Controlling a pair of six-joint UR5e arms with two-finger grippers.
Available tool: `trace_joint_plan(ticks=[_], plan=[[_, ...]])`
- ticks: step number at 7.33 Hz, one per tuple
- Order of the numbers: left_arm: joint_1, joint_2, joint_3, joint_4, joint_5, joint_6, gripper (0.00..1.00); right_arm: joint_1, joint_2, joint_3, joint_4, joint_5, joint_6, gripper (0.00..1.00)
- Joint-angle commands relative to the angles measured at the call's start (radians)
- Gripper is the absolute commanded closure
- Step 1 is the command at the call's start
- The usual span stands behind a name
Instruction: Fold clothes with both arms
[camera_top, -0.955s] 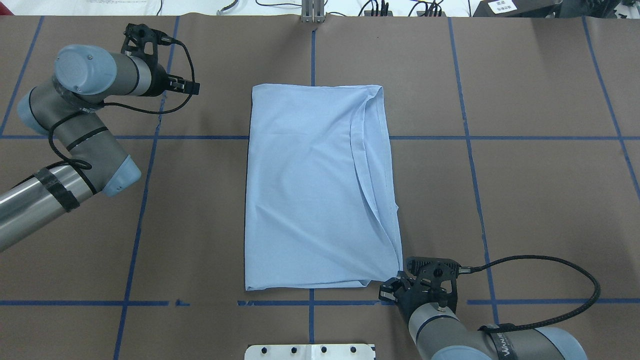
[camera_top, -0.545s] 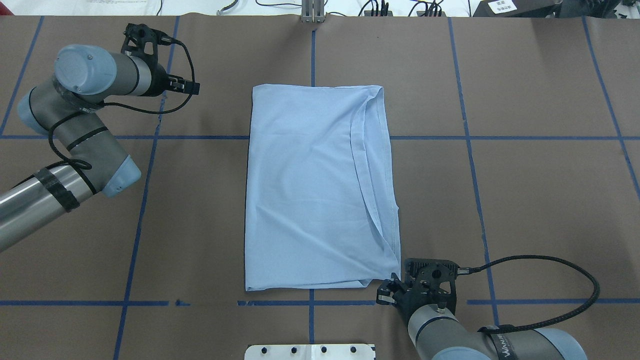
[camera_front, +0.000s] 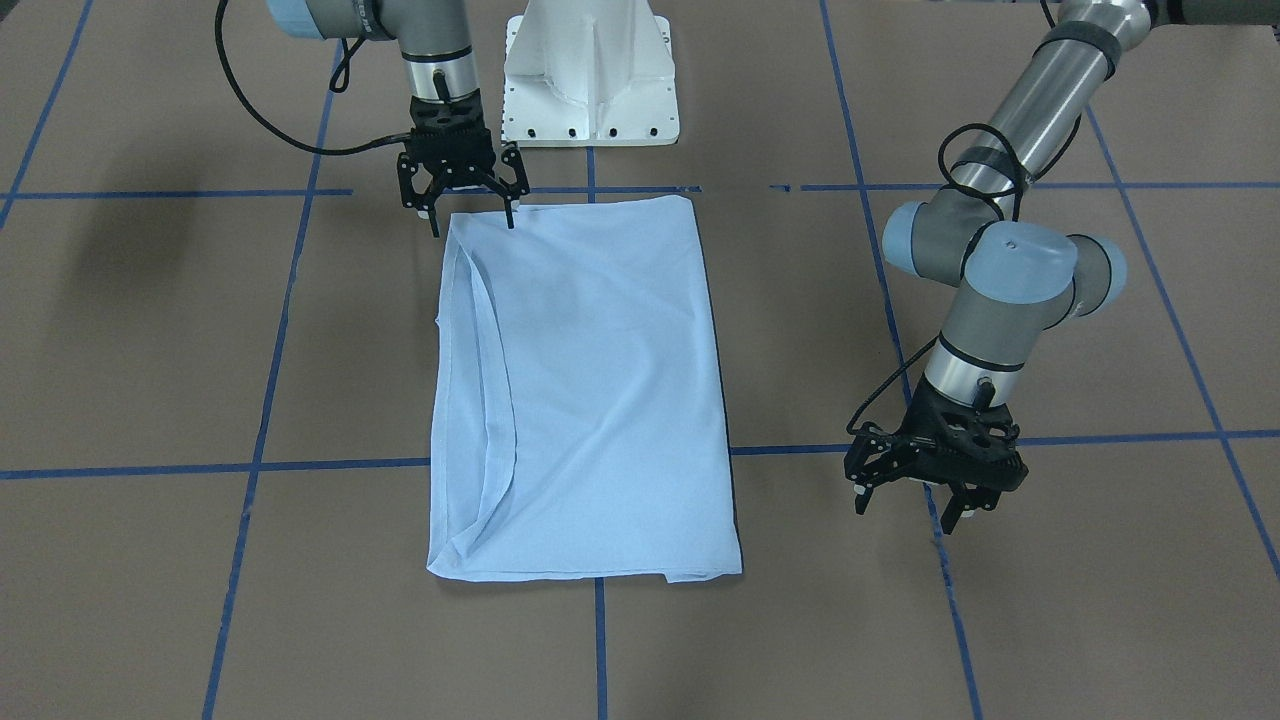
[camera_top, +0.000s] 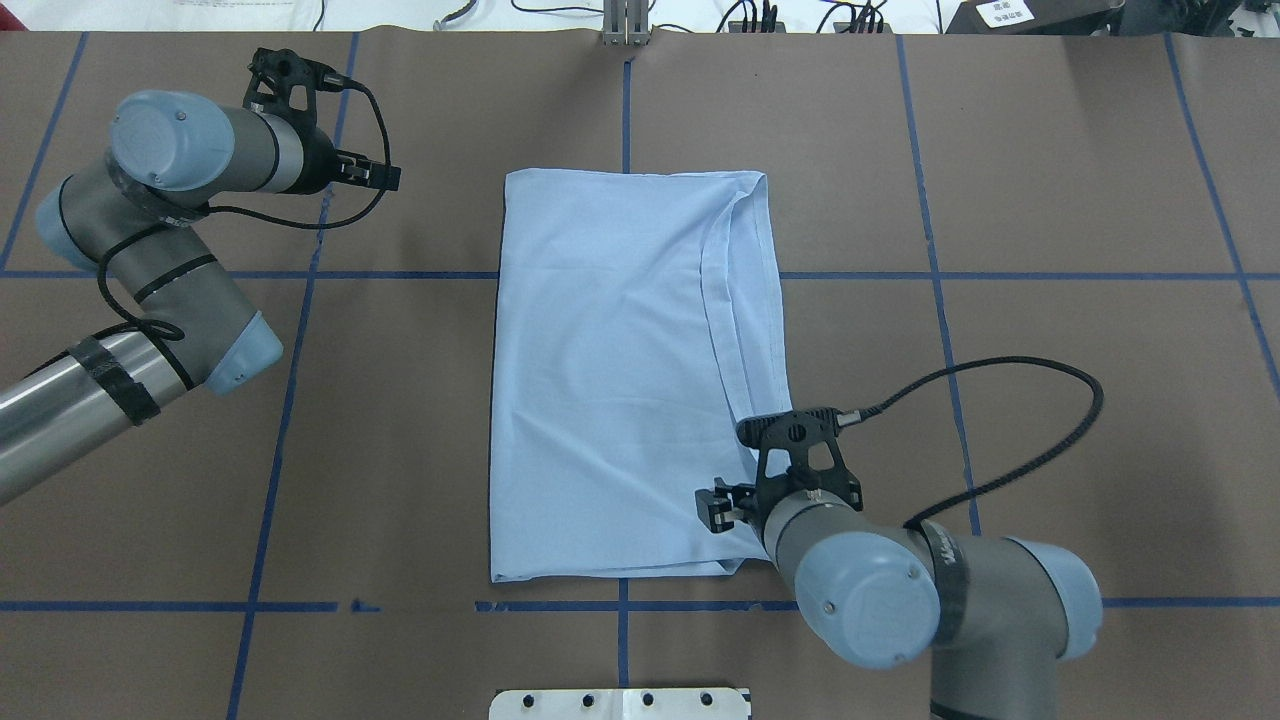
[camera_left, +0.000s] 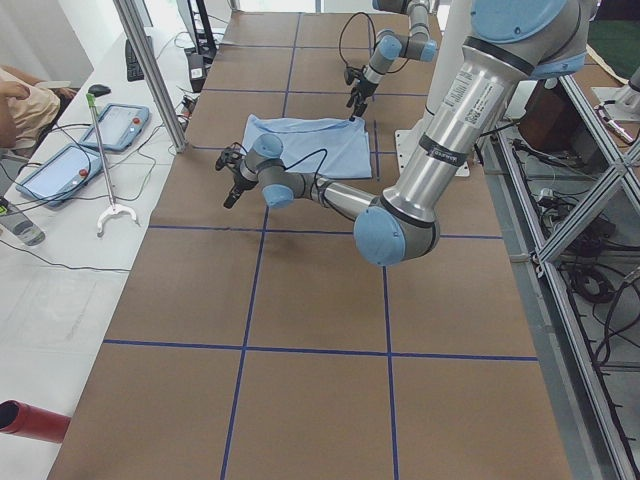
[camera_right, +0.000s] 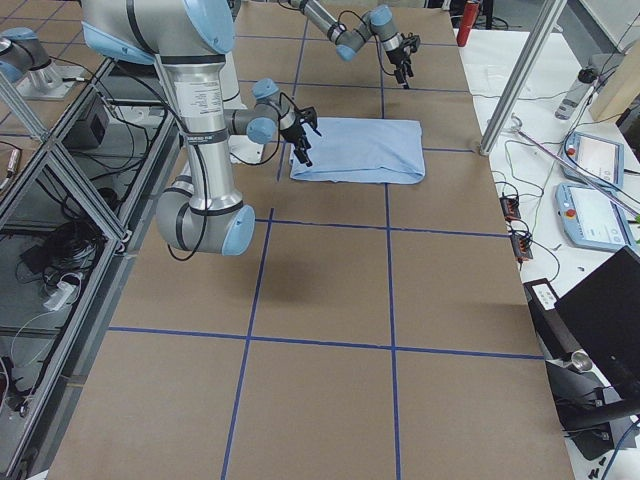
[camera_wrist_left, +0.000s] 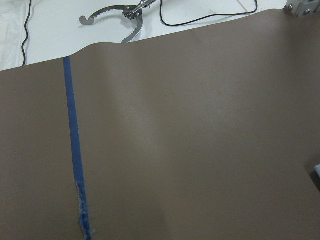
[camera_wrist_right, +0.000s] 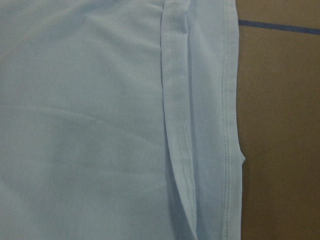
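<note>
The light blue T-shirt (camera_front: 590, 390) lies flat in the middle of the table, folded into a long rectangle (camera_top: 620, 380), with a hemmed flap along its right side (camera_wrist_right: 175, 125). Its print, collar and tag are hidden. My right gripper (camera_front: 472, 226) is open and empty. It hangs over the shirt's corner nearest my base, one fingertip over cloth and one off it. In the overhead view the right wrist (camera_top: 800, 500) covers that corner. My left gripper (camera_front: 905, 512) is open and empty, over bare table well to the left of the shirt.
The table is covered in brown paper (camera_top: 1050, 180) with blue tape grid lines (camera_top: 935, 275). The white pedestal base (camera_front: 590, 80) stands at the near edge. Cables (camera_top: 760, 15) lie along the far edge. A metal grabber tool (camera_wrist_left: 120, 15) lies beyond the far edge.
My right arm has swung from just off the shirt's near right corner to over that corner. The lifted flap there has settled flatter. The left arm has not moved.
</note>
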Motion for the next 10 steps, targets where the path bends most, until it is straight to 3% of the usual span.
trace_joint_plan(ticks=[1, 4, 10], plan=[[0.0, -0.002, 0.001, 0.0, 0.0, 0.0, 0.0, 0.064, 0.067, -0.092, -0.005, 0.076, -0.089, 0.0], [0.0, 0.0, 0.0, 0.0, 0.0, -0.002, 0.0, 0.064, 0.067, -0.092, -0.135, 0.082, -0.096, 0.0], [0.009, 0.0, -0.002, -0.001, 0.0, -0.015, 0.0, 0.07, 0.064, -0.089, -0.239, 0.08, -0.097, 0.0]])
